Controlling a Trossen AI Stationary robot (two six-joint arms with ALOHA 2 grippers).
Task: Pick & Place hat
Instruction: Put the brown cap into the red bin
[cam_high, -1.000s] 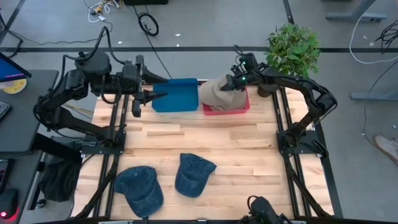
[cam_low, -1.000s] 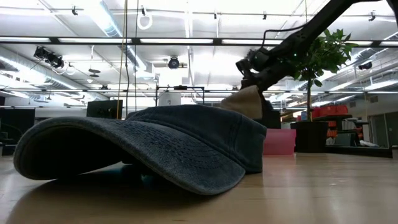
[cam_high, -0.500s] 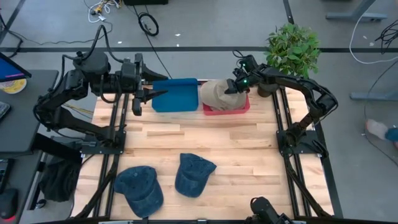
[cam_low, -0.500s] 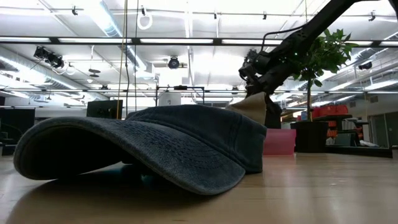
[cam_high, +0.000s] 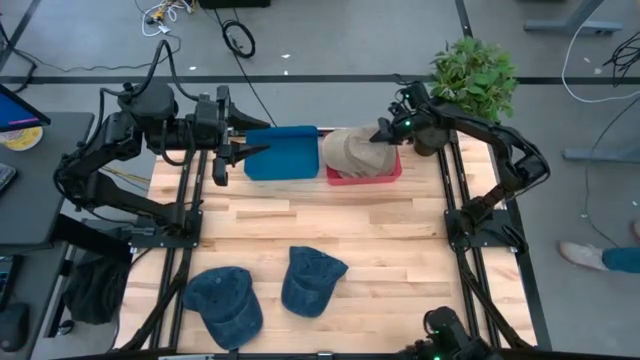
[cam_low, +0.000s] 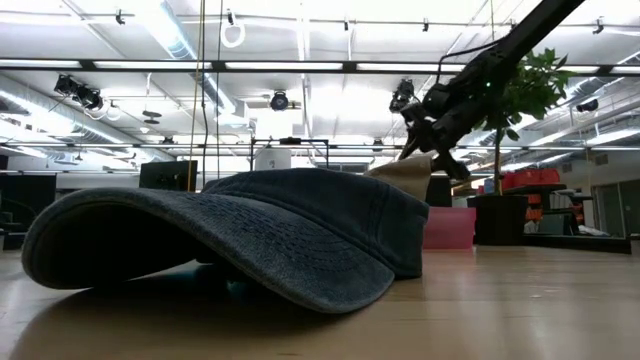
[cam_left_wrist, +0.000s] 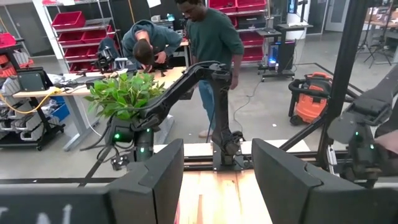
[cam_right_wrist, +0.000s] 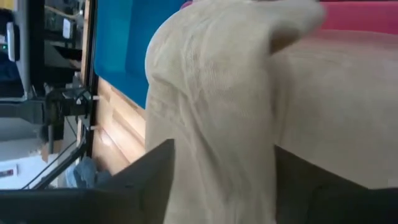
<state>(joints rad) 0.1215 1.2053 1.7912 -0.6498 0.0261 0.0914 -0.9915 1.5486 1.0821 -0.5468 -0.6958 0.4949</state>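
A beige hat (cam_high: 350, 152) lies on the pink bin (cam_high: 372, 177) at the table's far edge, draped over the bin's left rim. My right gripper (cam_high: 384, 133) is just right of the hat's crown, open, with a raised part of the beige hat (cam_right_wrist: 214, 124) between its fingers. A blue bin (cam_high: 282, 152) stands left of the pink one. My left gripper (cam_high: 243, 152) waits open at the blue bin's left edge. Two dark blue hats (cam_high: 222, 302) (cam_high: 312, 281) lie on the table's near part; one dark blue hat (cam_low: 230, 240) fills the low view. My right gripper stands open with the beige hat's raised cloth (cam_right_wrist: 211, 149) between its two fingers (cam_right_wrist: 146, 180). I cannot tell whether either finger touches the cloth. The hat rests on the pink bin.
A potted plant (cam_high: 470, 75) stands behind the table's far right corner, close to my right arm. Black frame rails (cam_high: 190, 200) (cam_high: 455, 200) run along the table's left and right sides. Bare wood (cam_high: 330, 225) lies between the bins and the blue hats. People stand in the room beyond.
My right gripper has moved a little toward the table's right edge and has opened, letting go of the beige hat. The hat has sunk slightly and now lies on the pink bin.
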